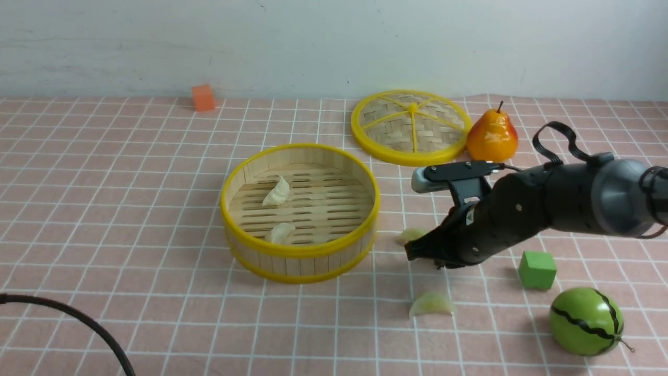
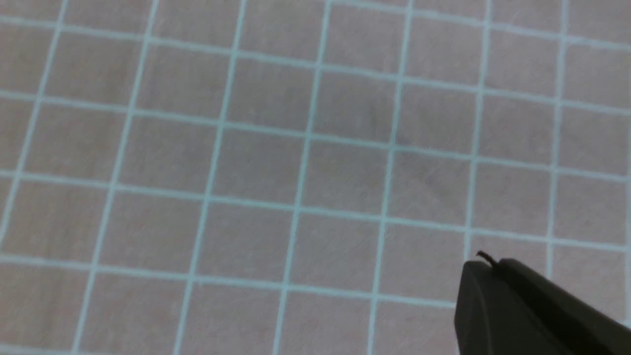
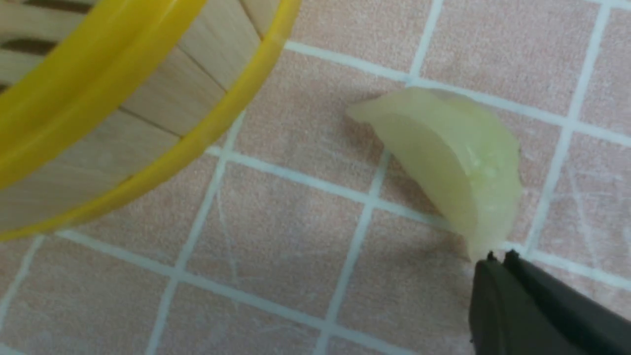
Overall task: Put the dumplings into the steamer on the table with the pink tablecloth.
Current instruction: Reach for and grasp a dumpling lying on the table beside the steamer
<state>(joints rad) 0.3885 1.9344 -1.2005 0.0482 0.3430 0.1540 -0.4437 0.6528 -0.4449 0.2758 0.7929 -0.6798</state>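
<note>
Left wrist view shows the left gripper (image 2: 488,264) only as a dark corner at the frame's edge, its jaws pressed together on nothing, with the pink tablecloth (image 2: 256,162) all around it. In the front view that arm is out of sight; only a black cable (image 1: 78,318) curves in at the near left and is cut off by the frame. An orange cube (image 1: 203,97) sits far back by the wall. The steamer (image 1: 292,263) stands near the middle of the cloth with two cream dumplings (image 1: 277,192) on its slatted floor, the nearer one partly hidden behind the near rim. Right of it and farther back lies the woven lid (image 1: 410,127), with a pear (image 1: 491,137) at its right edge; whether they touch is unclear. The right gripper (image 1: 409,255) stretches in low from the right, just right of the steamer, and a green dumpling (image 1: 412,235) on the cloth peeks out just beyond its tip, half covered by the arm. A second green dumpling (image 1: 432,304) lies nearer, apart from the gripper. Farther right are a green cube (image 1: 537,269) and a striped green ball (image 1: 585,321). The right wrist view shows this gripper clenched, its tips meeting the narrow end of the green dumpling beside the steamer's wall; whether a sliver is pinched cannot be told.
</note>
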